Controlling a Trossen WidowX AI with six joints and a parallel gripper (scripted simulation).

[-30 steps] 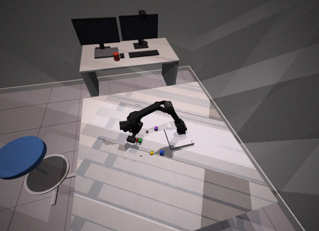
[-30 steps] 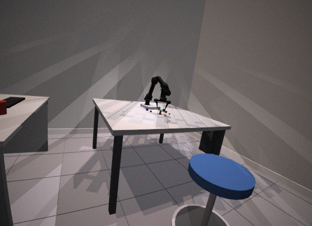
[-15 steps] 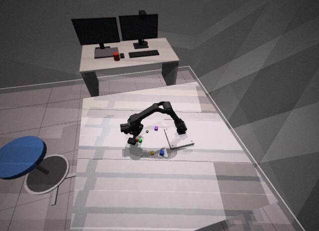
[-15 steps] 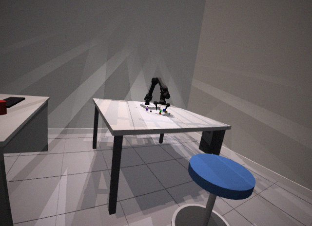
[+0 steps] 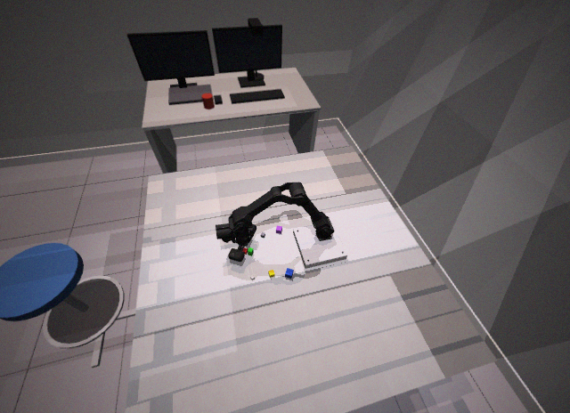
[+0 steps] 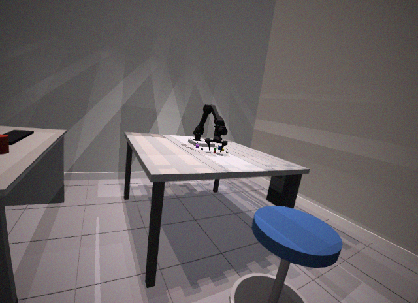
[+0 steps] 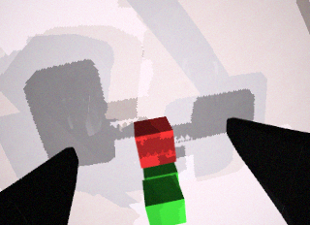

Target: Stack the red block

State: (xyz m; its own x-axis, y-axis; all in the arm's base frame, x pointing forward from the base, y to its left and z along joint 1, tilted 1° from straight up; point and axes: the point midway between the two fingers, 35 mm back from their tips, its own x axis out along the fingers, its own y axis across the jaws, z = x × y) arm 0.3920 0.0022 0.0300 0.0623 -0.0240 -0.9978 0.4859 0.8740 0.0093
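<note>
The red block (image 5: 245, 250) (image 6: 214, 152) (image 7: 156, 149) sits on the table beside the green tower (image 5: 250, 251) (image 6: 215, 148) (image 7: 165, 212). In the wrist view the tower looks like two green blocks, one on the other, upright, with the red block just above it in the picture. Whether red and green touch is too close to tell. My gripper (image 6: 215, 150) (image 7: 152, 141) is wide open and empty, pointing down low over the table. In the wrist view its fingers stand to the left and right of the red block, well apart from it. In the top view the arm partly hides the fingers.
A purple block (image 5: 279, 229) (image 6: 196, 145) and a small grey block (image 5: 263, 235) (image 6: 202, 148) lie on one side of the tower. A yellow block (image 5: 272, 272) and a blue block (image 5: 289, 272) lie on the other, with a tiny pale piece (image 5: 252, 278). The arm stands on a pale base plate (image 5: 326, 260).
</note>
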